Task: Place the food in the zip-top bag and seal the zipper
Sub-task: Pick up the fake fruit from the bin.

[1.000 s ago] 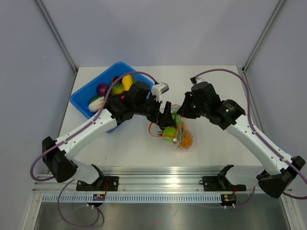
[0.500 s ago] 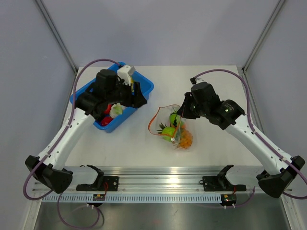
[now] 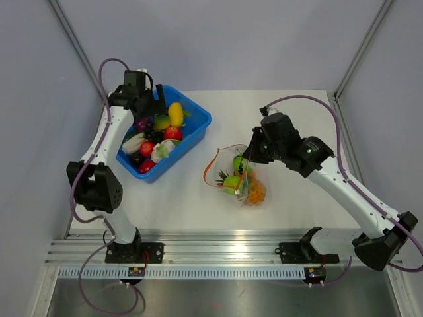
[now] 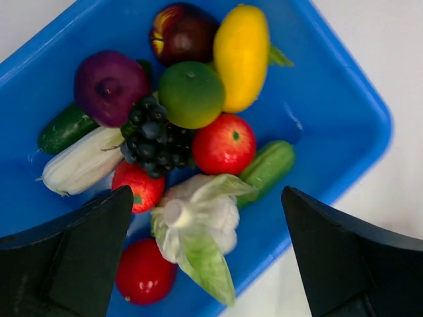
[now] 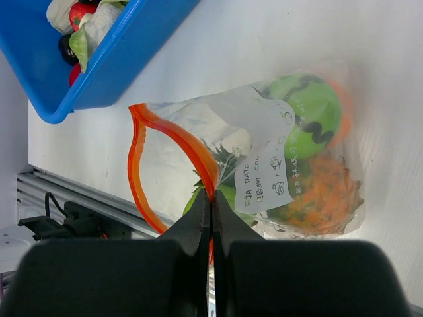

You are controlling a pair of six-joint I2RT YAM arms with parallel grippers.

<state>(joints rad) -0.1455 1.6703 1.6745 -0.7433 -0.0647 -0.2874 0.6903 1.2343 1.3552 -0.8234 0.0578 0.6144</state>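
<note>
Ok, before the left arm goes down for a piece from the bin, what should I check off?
1. Left gripper open: ok.
2. Left gripper above the food in the blue bin: ok.
3. Right gripper shut on the zipper: ok.
4. Zip-top bag mouth gaping: ok.
5. Room left inside beside the green apples: cannot tell.

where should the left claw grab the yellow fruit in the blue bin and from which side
Take the yellow fruit across its narrow middle, coming down with the open left claw. It is long and lies flat, so the long sides give the shortest span. The green fruit touches one side, so that finger may have to wedge in; the side toward the bin wall looks freer.
</note>
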